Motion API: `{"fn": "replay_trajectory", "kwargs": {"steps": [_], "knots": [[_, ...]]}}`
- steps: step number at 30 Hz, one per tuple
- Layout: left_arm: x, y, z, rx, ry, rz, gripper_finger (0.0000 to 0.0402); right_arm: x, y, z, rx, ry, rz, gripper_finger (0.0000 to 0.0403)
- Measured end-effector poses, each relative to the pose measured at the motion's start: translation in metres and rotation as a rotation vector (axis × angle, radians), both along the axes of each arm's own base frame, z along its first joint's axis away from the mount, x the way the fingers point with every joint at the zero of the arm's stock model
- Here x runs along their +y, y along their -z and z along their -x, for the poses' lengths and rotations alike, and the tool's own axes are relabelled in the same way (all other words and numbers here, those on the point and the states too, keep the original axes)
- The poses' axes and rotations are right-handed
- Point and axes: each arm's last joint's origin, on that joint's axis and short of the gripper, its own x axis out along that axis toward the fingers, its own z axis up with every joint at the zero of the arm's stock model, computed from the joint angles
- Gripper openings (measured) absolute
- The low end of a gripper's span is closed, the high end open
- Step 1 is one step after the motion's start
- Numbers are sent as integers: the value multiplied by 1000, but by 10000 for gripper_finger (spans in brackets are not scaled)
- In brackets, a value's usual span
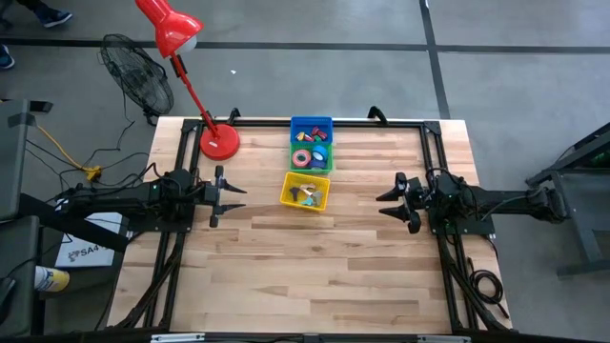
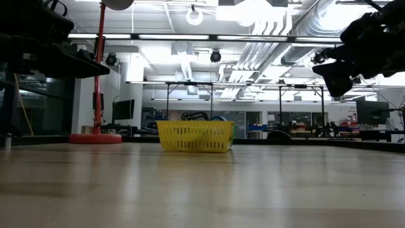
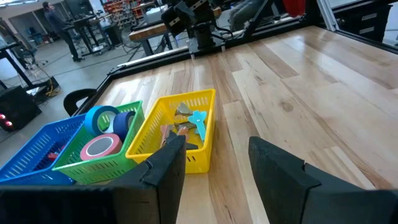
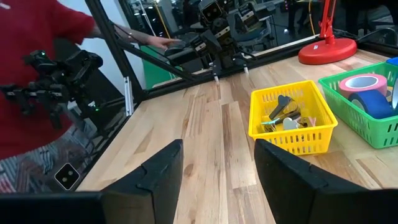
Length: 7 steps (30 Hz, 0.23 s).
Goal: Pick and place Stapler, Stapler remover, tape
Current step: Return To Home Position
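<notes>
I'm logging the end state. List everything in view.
Bins: three; blue bin, green bin, yellow bin; row at the table's back middle.
Tape rolls: at least three; blue, pink; green bin.
Staple removers: several; mixed colours; yellow bin.
Staplers: number unclear; one red; blue bin.
Desk lamp: one; red; table's back left.
Fan: one; black; floor behind table.
People: at least two; one in red top; beyond table's edge.
Left gripper: open, empty, table's left.
Right gripper: open, empty, table's right.

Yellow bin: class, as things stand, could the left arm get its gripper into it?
Probably yes. The left gripper hangs open beside the yellow bin, with bare table between them and nothing over the bin's open top.
</notes>
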Motion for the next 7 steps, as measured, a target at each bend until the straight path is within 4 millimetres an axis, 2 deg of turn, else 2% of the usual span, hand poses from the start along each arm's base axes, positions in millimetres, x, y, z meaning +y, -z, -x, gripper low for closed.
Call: {"fn": "replay_trajectory", "kwargs": {"steps": [7], "knots": [[0,0,0,0,0,0,172,0,0,0,0,0,0,189]]}}
